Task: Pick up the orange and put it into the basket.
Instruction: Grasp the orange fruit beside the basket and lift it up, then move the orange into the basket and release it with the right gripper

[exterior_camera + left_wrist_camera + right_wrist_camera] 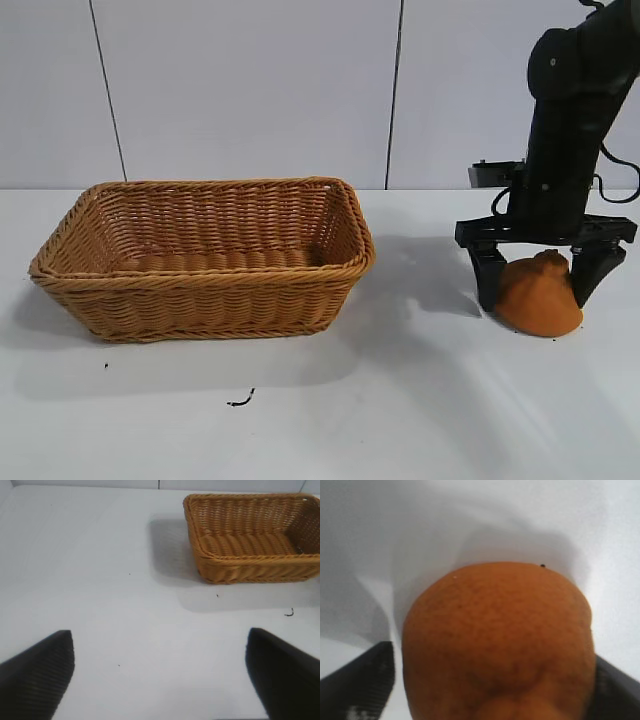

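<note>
We see the orange sitting on the table, right between the wide-apart fingers of our right gripper; its bumpy neck points up. The basket waits well off to the left; our left gripper hangs open and far away.

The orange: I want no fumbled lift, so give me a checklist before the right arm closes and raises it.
1. Right tool straddles the dull-orange, knobby-necked orange: ok, a finger on each side.
2. Fingers closed on the fruit: not ok, the jaws stand open; contact cannot be judged.
3. Orange resting on the white table: ok.
4. Tan woven wicker basket holds nothing: ok, the left wrist view shows bare weave.
5. Path to the basket: ok, only table between.
6. Left tool out of the way: ok, open over bare table.
</note>
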Motion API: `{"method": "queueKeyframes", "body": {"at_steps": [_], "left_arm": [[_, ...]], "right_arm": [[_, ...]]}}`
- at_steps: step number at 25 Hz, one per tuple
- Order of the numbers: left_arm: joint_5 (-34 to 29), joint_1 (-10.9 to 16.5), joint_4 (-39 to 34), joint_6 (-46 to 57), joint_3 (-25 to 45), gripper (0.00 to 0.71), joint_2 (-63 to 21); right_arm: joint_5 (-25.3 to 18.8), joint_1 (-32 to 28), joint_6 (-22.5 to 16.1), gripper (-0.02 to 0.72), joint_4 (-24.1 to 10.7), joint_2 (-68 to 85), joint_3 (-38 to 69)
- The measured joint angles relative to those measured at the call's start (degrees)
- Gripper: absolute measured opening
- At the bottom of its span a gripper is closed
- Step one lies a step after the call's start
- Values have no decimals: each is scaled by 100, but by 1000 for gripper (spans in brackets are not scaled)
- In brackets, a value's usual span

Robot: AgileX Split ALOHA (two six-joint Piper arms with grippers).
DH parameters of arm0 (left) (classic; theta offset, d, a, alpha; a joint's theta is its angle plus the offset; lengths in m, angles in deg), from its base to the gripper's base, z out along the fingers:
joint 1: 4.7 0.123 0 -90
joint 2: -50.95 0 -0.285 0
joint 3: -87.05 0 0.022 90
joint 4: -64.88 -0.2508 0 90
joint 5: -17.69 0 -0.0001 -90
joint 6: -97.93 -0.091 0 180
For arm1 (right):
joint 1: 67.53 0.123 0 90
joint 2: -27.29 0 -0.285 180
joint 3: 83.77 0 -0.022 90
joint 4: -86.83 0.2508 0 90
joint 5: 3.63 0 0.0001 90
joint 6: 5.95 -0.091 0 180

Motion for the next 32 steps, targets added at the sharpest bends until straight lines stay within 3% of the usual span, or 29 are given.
{"method": "queueKeyframes", "body": {"at_steps": [3,9,19,25,32], "left_arm": [[0,0,0,0,0,666,0],[0,0,0,0,0,666,0],[0,0,0,0,0,666,0],[0,0,0,0,0,666,0],[0,0,0,0,0,666,0]], "right_arm": [[-140,0,0,64,-93,214,-311],[-930,0,0,64,-85,502,-1782],[-1087,191,0,64,82,526,-2618],[-1079,984,-2,64,139,520,-2618],[-752,2109,-120,64,208,159,-2685]]}}
